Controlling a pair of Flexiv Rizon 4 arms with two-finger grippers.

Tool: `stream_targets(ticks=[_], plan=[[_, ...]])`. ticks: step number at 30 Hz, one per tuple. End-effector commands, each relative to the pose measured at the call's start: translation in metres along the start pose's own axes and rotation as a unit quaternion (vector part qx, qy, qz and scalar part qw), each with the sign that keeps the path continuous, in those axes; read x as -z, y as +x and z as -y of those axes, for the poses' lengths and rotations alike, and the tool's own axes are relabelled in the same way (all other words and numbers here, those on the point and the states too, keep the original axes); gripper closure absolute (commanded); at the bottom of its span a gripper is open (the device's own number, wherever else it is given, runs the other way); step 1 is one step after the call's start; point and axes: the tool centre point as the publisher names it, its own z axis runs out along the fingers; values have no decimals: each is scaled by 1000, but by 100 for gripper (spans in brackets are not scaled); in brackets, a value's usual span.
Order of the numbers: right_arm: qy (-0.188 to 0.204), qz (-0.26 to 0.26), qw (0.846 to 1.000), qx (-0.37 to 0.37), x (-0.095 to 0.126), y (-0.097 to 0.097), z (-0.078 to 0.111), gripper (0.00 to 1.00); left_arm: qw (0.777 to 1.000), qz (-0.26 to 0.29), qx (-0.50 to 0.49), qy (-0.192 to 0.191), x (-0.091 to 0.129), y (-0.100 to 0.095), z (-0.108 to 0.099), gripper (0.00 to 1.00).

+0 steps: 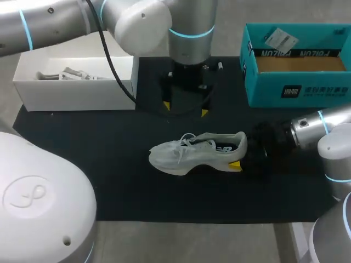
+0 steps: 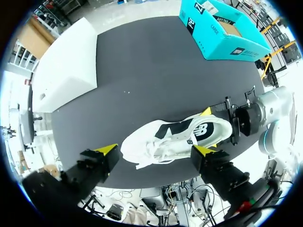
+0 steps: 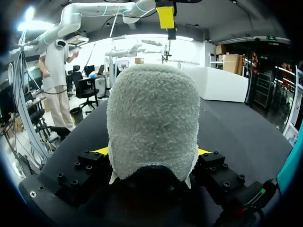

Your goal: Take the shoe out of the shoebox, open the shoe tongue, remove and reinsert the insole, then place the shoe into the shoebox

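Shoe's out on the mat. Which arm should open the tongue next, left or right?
Left, probably. The left tool hangs open above the laces of the shoe, free for that step. The right tool is clamped on the heel, so it suits steadying.

You see a pale cloth shoe (image 1: 192, 153) with a fuzzy, towel-like heel, on a matt black mat (image 1: 82, 164); at upper right, the teal shoebox (image 1: 296, 90) looks like smooth cardboard.
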Motion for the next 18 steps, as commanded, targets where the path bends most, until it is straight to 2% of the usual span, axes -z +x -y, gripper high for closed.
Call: stream_targets(ticks=[1,3,5,10,18], plan=[[1,1,1000,0,-2,-1,0,100,1000,9,-1,-4,-17,13,1,0],[1,1,1000,0,-2,-1,0,100,1000,2,2,0,-27,16,1,0],[1,1,1000,0,-2,-1,0,100,1000,21,11,14,-36,20,-2,0],[1,1,1000,0,-2,-1,0,100,1000,19,8,17,-56,34,-9,0],[1,1,1000,0,-2,-1,0,100,999,24,26,34,-76,50,-10,0]])
